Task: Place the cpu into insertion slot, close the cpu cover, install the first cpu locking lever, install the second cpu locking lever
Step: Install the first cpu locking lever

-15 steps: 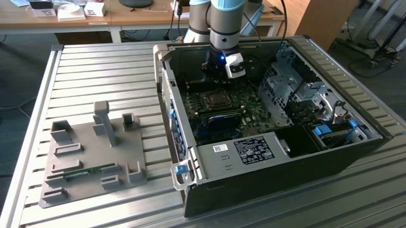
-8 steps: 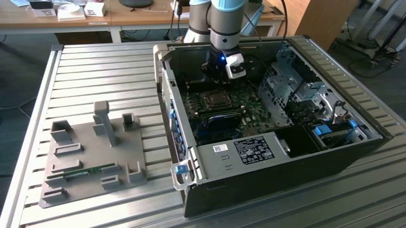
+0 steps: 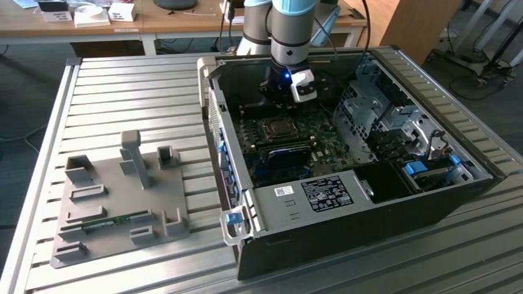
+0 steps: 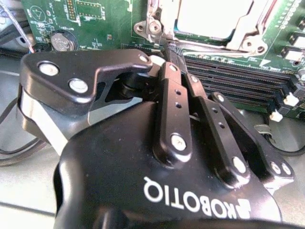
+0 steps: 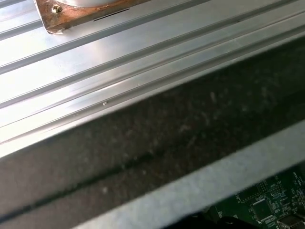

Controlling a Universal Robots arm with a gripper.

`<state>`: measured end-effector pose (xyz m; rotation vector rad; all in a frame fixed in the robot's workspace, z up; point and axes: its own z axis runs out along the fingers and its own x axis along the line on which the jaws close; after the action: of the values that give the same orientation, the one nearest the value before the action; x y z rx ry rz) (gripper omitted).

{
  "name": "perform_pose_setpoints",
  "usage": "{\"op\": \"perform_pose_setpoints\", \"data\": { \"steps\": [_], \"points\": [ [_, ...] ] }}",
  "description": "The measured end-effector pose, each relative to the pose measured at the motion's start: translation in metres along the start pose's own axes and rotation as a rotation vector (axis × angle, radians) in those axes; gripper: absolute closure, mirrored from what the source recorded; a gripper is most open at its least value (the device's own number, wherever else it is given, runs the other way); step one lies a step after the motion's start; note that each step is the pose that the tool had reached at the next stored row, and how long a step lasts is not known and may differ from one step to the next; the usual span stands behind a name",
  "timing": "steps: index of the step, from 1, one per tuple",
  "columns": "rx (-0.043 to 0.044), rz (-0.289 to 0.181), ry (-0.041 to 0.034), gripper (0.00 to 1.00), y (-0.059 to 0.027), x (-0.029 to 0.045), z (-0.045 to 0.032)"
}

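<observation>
In the second wrist view, my gripper (image 4: 172, 53) has its 2 fingers pressed together, pinching nothing I can see, the tips just beside a corner of the cpu cover (image 4: 157, 21). The cover lies flat over the cpu (image 4: 212, 16) seated in the insertion slot, directly ahead of my fingertips.

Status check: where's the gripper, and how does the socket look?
Gripper low over the green board, beside the insertion slot. Cpu seated, cpu cover down around it. Nothing between gripper and slot.
</observation>
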<state>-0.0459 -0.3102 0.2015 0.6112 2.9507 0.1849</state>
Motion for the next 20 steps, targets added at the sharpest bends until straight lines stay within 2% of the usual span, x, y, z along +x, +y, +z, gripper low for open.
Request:
{"op": "perform_pose_setpoints", "data": {
  "steps": [11,18,20],
  "points": [
    [0.0003,0.004,-0.0006,0.89,0.0071,0.0042,0.0007],
    [0.0004,0.005,-0.001,0.89,0.0081,0.0049,0.0008],
    [0.0045,0.005,-0.0033,0.89,0.0081,0.005,0.0012]
  ]
}}
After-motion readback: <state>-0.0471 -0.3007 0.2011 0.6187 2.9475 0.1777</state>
